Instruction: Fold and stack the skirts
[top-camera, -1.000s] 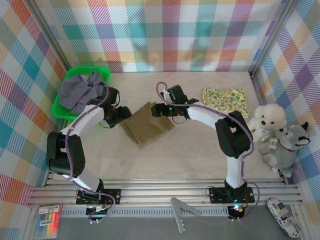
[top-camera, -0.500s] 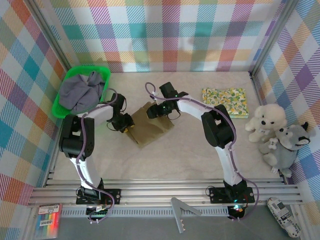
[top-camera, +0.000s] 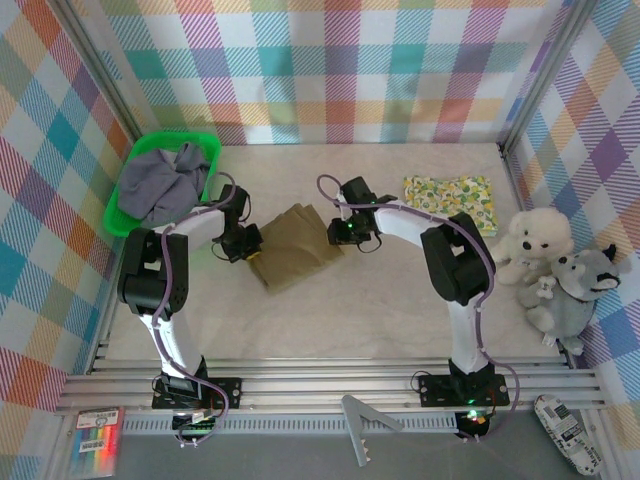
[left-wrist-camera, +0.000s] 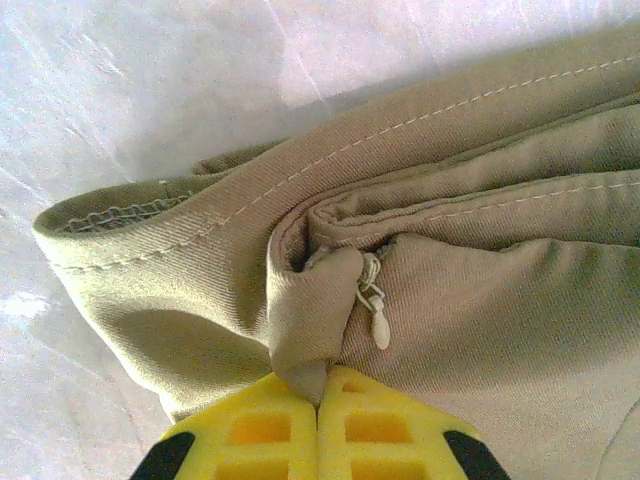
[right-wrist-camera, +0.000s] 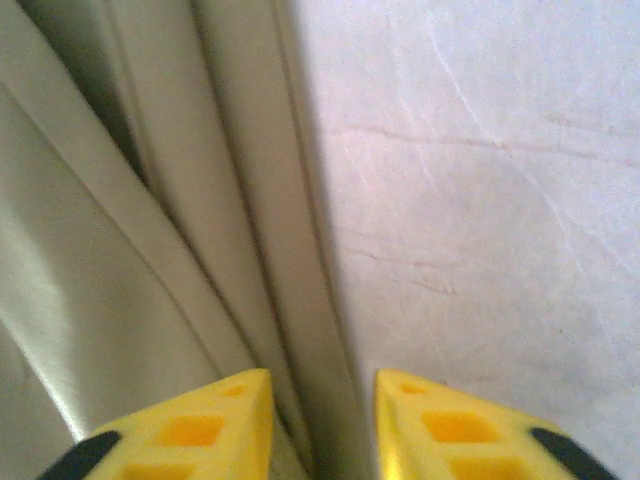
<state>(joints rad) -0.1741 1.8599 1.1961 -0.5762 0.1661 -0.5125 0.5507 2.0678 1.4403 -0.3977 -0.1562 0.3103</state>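
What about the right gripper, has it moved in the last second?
Yes. The right gripper has shifted toward the floral skirt, and now sits at that side of the olive skirt.

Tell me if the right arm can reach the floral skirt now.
Probably yes: bare table lies between the right gripper and the floral skirt. Its jaws straddle an edge of the olive skirt, though, and must clear that first.

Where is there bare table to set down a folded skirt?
The widest bare table lies near, between the olive skirt and the near edge. A strip runs along the back wall, between basket and floral skirt. Crowded: mid-table round the olive skirt, and the right edge by the plush toys.
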